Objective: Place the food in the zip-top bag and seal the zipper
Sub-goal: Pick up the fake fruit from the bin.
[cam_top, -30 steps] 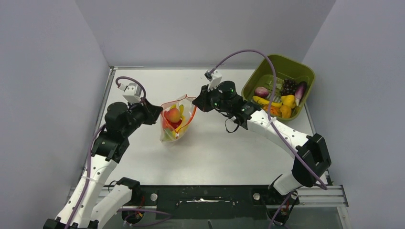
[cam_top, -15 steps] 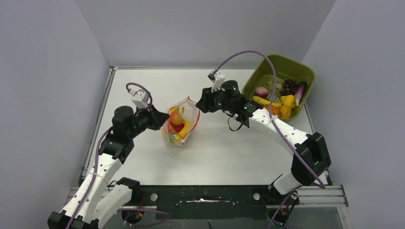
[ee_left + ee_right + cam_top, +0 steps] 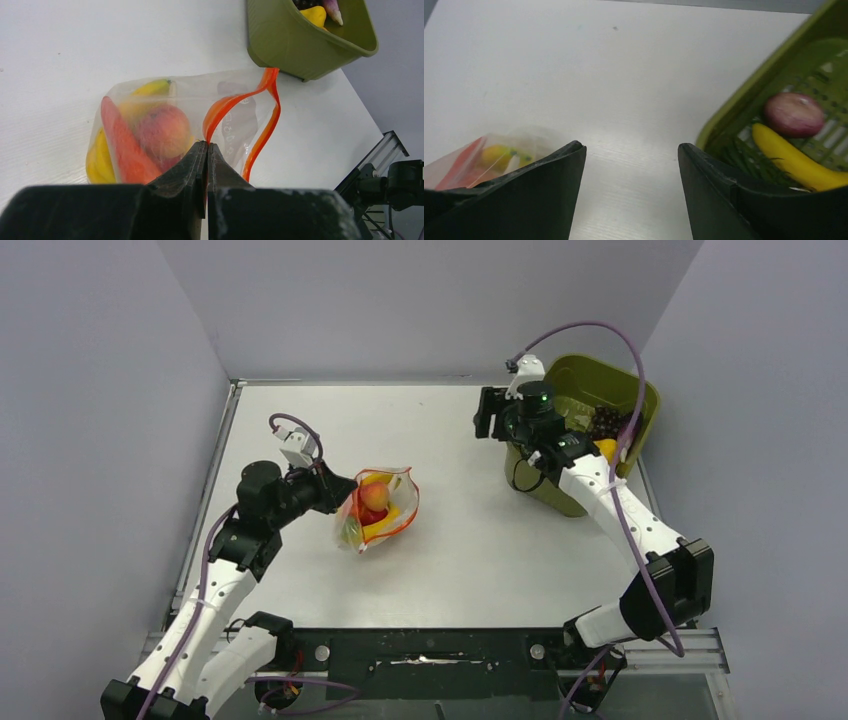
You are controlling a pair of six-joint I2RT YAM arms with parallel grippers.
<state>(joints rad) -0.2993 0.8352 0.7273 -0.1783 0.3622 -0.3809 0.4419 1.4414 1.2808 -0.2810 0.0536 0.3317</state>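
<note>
Left gripper (image 3: 206, 146) is pinched shut on the orange-red zipper strip (image 3: 261, 120), prob. propping the crinkly clear zip-top bag (image 3: 400, 496) of plastic toy fruit (image 3: 165, 129) open mid-table, while right gripper (image 3: 631, 150), jaws apart & empty, hovers by the olive-green plastic bin (image 3: 754, 82).

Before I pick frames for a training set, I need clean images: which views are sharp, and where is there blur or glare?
Top external: evenly lit, sharp, soft shadows. Left wrist: zip-top bag crisp with small glints, the left gripper dark and blurred up close. Right wrist: soft throughout, right gripper and green bin both blurred.
</note>
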